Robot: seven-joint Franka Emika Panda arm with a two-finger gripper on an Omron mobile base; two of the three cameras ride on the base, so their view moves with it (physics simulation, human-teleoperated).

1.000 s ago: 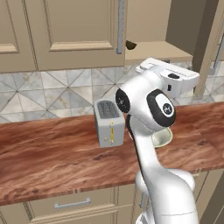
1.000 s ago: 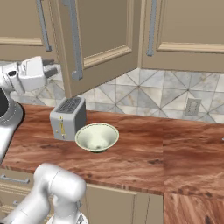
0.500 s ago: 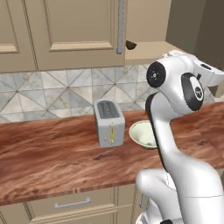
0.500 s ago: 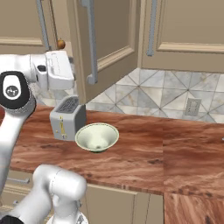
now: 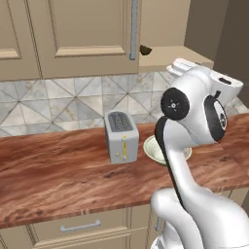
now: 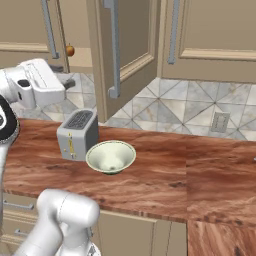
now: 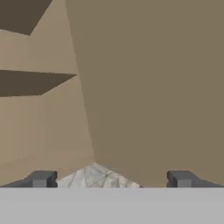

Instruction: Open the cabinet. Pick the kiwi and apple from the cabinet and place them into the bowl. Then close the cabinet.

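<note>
The cabinet (image 6: 125, 45) stands with one raised-panel door swung out over the bench (image 6: 200, 170), its long silver bar handle (image 6: 114, 47) facing the room. On the shelf inside, the apple (image 6: 70, 50) — a small yellow-orange ball — sits near the front edge, and the left base view shows the kiwi (image 5: 145, 49), a dark oval lump, at the shelf's lip beside the closed door. The gripper (image 7: 111, 179) is raised toward the opening with its jaws spread wide and nothing between them; ahead of it lie smooth tan cabinet walls and a wedge of patterned tile. The bowl (image 6: 110, 157), pale cream-green and empty, rests on the glossy reddish wood-grain bench just beside the boxy silver toaster (image 6: 76, 134).

The risk from here looks to be the reach itself: both fruits are tiny, round and smooth, so a fingertip arriving off-centre could roll one off the shelf — and the open door hangs close enough to catch a swinging arm.
</note>
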